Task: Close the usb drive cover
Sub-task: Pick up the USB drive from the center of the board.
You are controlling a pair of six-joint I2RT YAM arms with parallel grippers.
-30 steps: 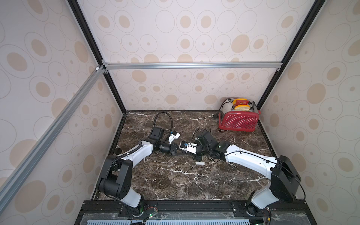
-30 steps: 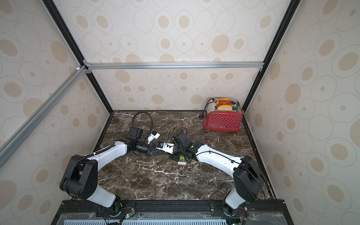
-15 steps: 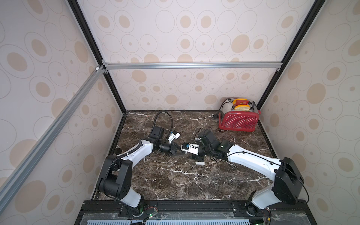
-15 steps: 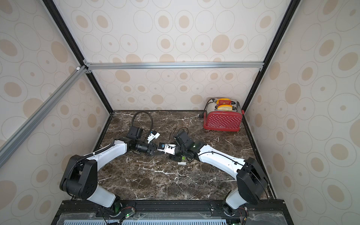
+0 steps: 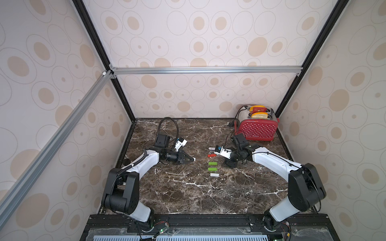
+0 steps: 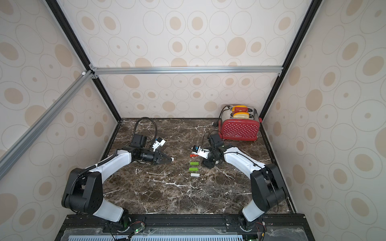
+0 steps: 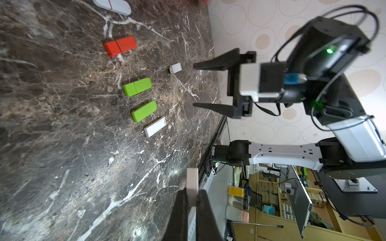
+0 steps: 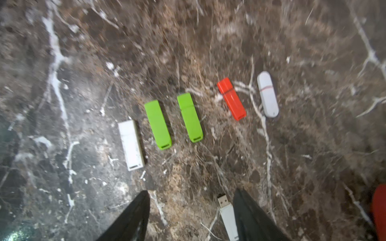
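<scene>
Two grippers that a second ago met tip to tip over the middle of the marble tabletop [image 5: 188, 198] now stand well apart, and the joining they were attempting has not come off. The right gripper [image 8: 191, 195] has spread its jaws, and the uncapped white USB drive [image 8: 227, 215] lies flat on the marble between them, close to one finger, with its metal plug bare and pointing away from the wrist. The left gripper [image 7: 191, 191] has backed off toward its own side with its jaws pressed together on the small white cap [image 7: 192, 179], which sticks out past the fingertips. By my reading the cover is not on: cap and drive are in separate places, and the drive has to be picked up or steadied again before the cap can be pushed home. The drive rests just beside the row of capped drives that runs from the rounded white drive [image 8: 268, 94] to the flat white drive [image 8: 131, 145], touching none of them. In both top views the left arm lies low and stretched out over the table, gripper roughly level and aimed toward that row. The right arm reaches in from the front corner with its elbow bent, wrist pitched steeply down so the fingers point at the marble over the loose drive.
</scene>
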